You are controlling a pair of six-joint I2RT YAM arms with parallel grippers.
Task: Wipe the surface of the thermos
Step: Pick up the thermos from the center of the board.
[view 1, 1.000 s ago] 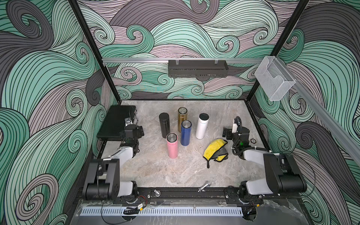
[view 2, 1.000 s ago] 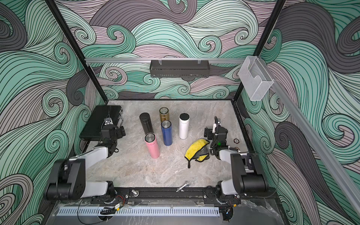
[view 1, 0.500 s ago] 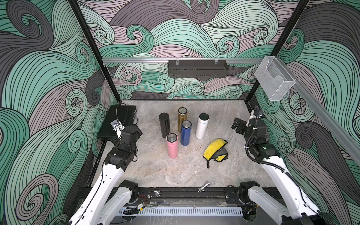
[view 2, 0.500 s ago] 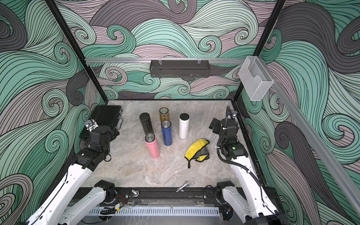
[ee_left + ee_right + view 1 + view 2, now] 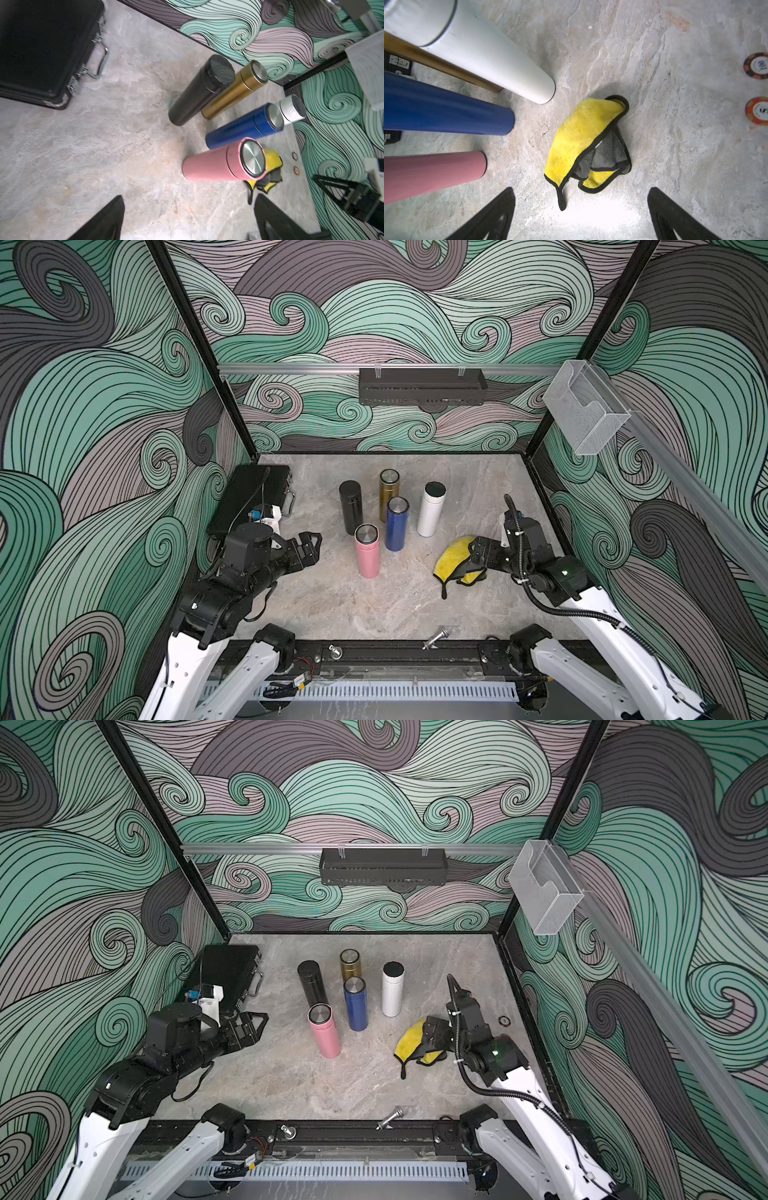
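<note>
Several thermoses stand upright mid-table: black (image 5: 350, 508), gold (image 5: 389, 493), blue (image 5: 395, 526), white (image 5: 432, 510) and, nearest the front, pink (image 5: 368, 556). A crumpled yellow and grey cloth (image 5: 451, 562) lies on the table to the right of them. My left gripper (image 5: 309, 549) hovers open to the left of the pink thermos (image 5: 209, 166), apart from it, with nothing between its fingers. My right gripper (image 5: 478, 558) is open well above the cloth; in the right wrist view the cloth (image 5: 577, 133) lies ahead of the empty gripper (image 5: 581, 190).
A shut black case (image 5: 249, 497) lies at the back left, behind the left arm. Two poker chips (image 5: 757, 65) sit near the right wall. A metal bolt (image 5: 436, 637) lies at the front edge. A black shelf (image 5: 422, 385) hangs on the back wall.
Both arms have risen from their folded pose and reached inward. The left gripper now points at the thermoses. The right gripper has moved over the cloth.
</note>
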